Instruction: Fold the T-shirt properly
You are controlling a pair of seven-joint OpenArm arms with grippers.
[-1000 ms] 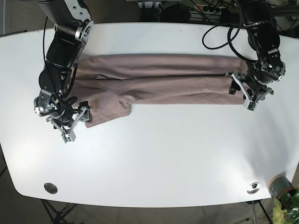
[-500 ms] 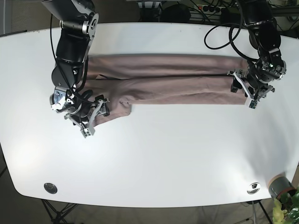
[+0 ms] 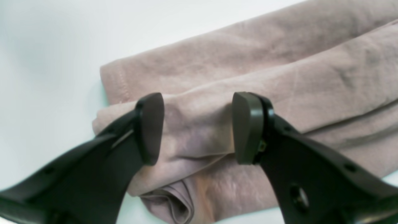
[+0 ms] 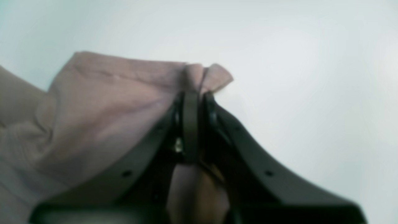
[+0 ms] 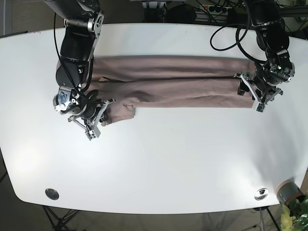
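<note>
The mauve T-shirt (image 5: 168, 82) lies folded into a long band across the white table (image 5: 159, 159). My right gripper (image 4: 194, 96) is shut on a bunched corner of the shirt's sleeve (image 4: 199, 74). In the base view it (image 5: 99, 118) sits at the band's lower left end. My left gripper (image 3: 199, 127) is open, its fingers (image 3: 150, 124) standing on either side of a fold at the shirt's other end (image 3: 248, 62). In the base view it (image 5: 256, 98) is at the band's right end.
A grey disc (image 5: 52, 194) sits near the table's front left edge and a metal fitting (image 5: 261, 193) near the front right. A small pot with a plant (image 5: 290, 193) stands off the front right corner. Cables (image 5: 226, 33) hang at the back right.
My right gripper has moved right and slightly back with the sleeve corner, bunching the sleeve in toward the shirt's body. My left gripper has barely moved.
</note>
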